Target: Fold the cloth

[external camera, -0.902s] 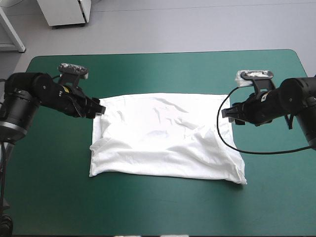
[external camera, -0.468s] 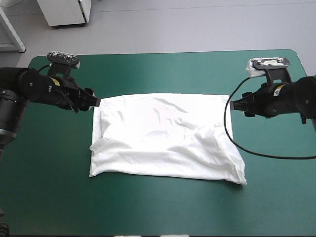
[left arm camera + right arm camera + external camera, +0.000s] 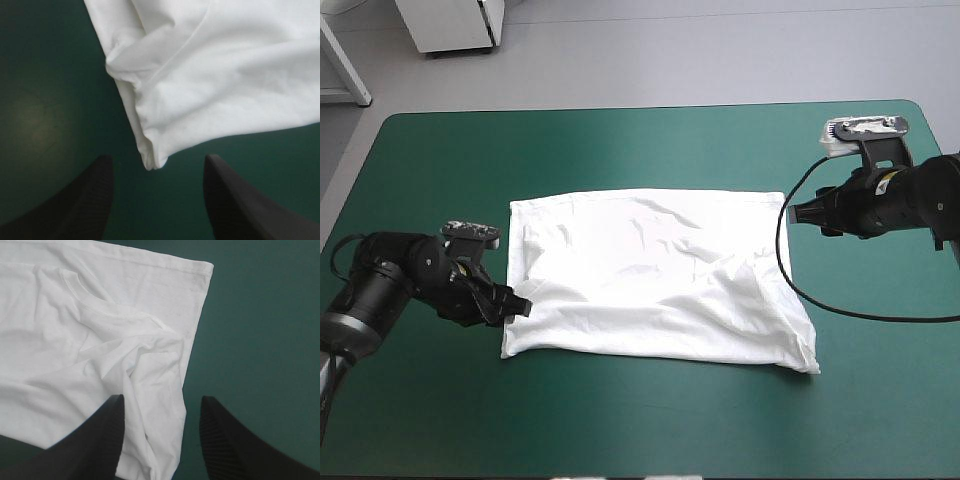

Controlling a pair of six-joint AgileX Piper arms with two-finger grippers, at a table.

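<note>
A: Where does the T-shirt (image 3: 650, 275) lie?
B: Flat, as a rough white rectangle at about the middle of the teal-green cover (image 3: 620, 140), rumpled toward its right side (a neckline seam (image 3: 82, 295) shows in the right wrist view).
A: And the left gripper (image 3: 518, 303)?
B: Low at the shirt's near-left corner. Its black fingers (image 3: 85, 200) are spread wide with nothing gripped, and the corner's rolled tip sits just ahead of the gap.
A: Touching the fabric?
B: From above its tip looks right against the left edge, but I can't tell whether it makes contact.
A: The right gripper (image 3: 798, 213)?
B: Off the far-right corner, just beside the edge, and likewise parted, holding nothing. In its own view one finger stands over the shirt's right edge and the other over bare cover.
</note>
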